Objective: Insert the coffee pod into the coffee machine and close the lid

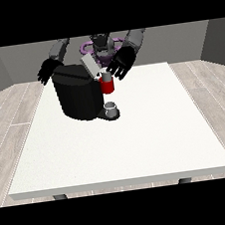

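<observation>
Coffee pod point(107, 77) is being held, seemingly pinched, just below the hand at the view's right point(122, 63), above the coffee machine point(80, 96) head. Lid point(90, 65) is being left raised. Hand at the view's left point(47, 72) is being kept spread, empty, behind the machine.
</observation>
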